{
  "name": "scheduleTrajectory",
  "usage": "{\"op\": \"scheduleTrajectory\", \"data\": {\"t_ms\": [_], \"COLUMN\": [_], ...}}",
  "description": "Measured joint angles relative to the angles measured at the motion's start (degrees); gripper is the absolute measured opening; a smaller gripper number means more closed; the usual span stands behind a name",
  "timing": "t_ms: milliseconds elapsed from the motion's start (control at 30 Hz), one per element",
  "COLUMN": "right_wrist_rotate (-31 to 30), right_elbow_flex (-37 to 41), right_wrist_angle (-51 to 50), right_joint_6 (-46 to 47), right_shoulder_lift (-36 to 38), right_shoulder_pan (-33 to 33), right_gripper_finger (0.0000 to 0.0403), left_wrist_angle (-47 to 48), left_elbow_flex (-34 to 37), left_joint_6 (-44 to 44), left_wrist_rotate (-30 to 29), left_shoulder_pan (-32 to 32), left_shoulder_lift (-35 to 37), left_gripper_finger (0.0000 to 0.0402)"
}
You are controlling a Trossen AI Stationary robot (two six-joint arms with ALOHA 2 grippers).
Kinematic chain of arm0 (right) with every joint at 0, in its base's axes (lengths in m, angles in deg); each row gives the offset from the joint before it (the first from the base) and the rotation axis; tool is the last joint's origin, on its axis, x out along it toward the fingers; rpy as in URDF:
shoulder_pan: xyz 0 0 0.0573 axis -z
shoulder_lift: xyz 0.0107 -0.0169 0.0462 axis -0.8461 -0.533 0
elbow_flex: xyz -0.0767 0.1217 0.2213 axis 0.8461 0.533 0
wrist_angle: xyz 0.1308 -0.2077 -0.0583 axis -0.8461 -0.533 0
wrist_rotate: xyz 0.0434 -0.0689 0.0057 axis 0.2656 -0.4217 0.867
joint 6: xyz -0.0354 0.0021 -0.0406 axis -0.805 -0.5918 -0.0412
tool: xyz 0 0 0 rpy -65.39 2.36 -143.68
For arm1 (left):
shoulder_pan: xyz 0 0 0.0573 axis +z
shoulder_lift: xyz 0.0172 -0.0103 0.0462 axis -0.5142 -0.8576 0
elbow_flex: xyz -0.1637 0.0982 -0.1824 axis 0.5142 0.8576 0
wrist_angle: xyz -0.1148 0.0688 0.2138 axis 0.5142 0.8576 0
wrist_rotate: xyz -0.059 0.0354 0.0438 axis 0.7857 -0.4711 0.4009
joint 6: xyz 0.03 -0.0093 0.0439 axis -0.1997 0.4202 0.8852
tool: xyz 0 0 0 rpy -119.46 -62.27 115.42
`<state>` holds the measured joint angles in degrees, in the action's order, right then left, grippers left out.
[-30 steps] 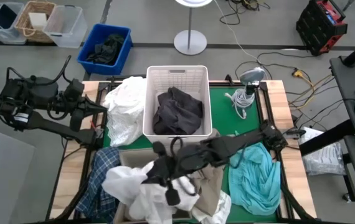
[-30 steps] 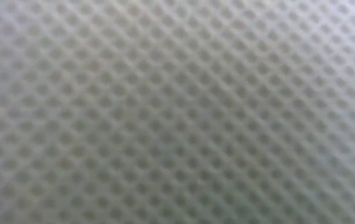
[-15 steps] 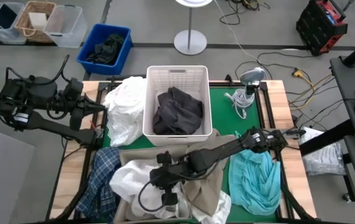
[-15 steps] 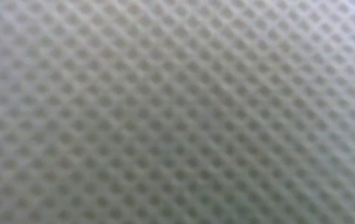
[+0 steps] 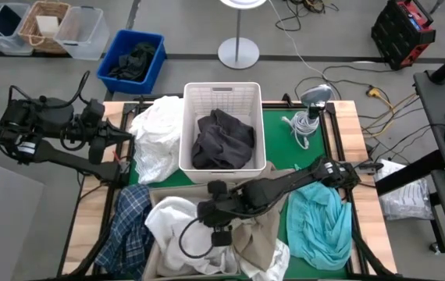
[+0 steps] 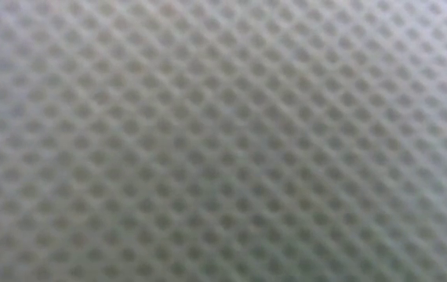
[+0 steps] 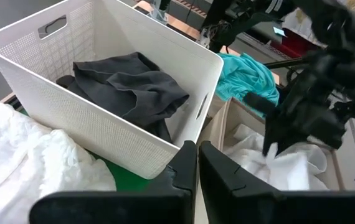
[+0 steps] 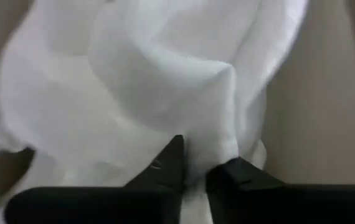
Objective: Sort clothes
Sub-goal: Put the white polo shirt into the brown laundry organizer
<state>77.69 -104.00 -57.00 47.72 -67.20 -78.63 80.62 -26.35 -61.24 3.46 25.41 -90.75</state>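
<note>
- White garment (image 5: pixel 172 226): crumpled, soft folds, lying in a beige box at front-centre of the worktop (image 5: pixel 347 125), left of a beige garment (image 5: pixel 258 242).
- Right pincer (image 5: pixel 211 212) sits on that white garment; in the right wrist view its fingertips (image 8: pixel 171 158) are nearly together w/ a fold of white cloth (image 8: pixel 165 93) pinched between them, so it's closed on the garment.
- Left pincer (image 7: pixel 197 163): parked at the worktop's left-rear edge, fingers drawn narrow w/ only a slit between, holding nothing.
- White basket (image 5: pixel 222 97) stands rear-centre, upright, w/ a dark grey garment (image 5: pixel 222 140) bunched inside.
- Second white heap (image 5: pixel 156 140) lies just left of the basket, touching its wall.
- Plaid shirt (image 5: pixel 127 226), blue-and-white, hangs over the front-left edge, beside the held white garment.
- Teal garment (image 5: pixel 320 222) spread at front-right, close to the right edge, near the right arm's elbow.
- Grey cable coil (image 5: pixel 300 125) at rear-right; bare green mat (image 5: pixel 281 148) between it and the basket is the main open room.
- Blue bin (image 5: pixel 133 61) w/ dark cloth is on the floor, well apart from the worktop.
- Low view: filled by a close mesh pattern (image 6: pixel 223 141); can't tell more from it.
</note>
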Motion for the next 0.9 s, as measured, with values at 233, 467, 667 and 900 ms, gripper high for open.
{"op": "scheduleTrajectory", "data": {"t_ms": [233,467,667,900], "right_wrist_rotate": [-0.6,-3.3,3.5,8.0], "right_elbow_flex": [0.0,0.0,0.0,0.0], "right_wrist_angle": [-2.2,10.5,20.5,21.5], "right_joint_6": [2.3,0.9,1.8,1.6], "right_shoulder_lift": [4.6,4.5,2.0,-0.9], "right_shoulder_pan": [0.0,1.7,4.2,4.5], "right_gripper_finger": [0.0131,0.0177,0.0211,0.0215], "left_wrist_angle": [0.4,0.4,0.3,0.3], "left_elbow_flex": [0.0,0.0,0.0,0.0], "left_joint_6": [0.0,0.3,0.3,0.5], "left_wrist_rotate": [0.0,-0.1,-0.2,-0.2], "left_shoulder_pan": [0.0,0.0,0.0,0.0], "left_shoulder_lift": [0.0,-0.3,-0.3,-0.4], "left_gripper_finger": [0.0000,0.0000,0.0000,0.0000]}}
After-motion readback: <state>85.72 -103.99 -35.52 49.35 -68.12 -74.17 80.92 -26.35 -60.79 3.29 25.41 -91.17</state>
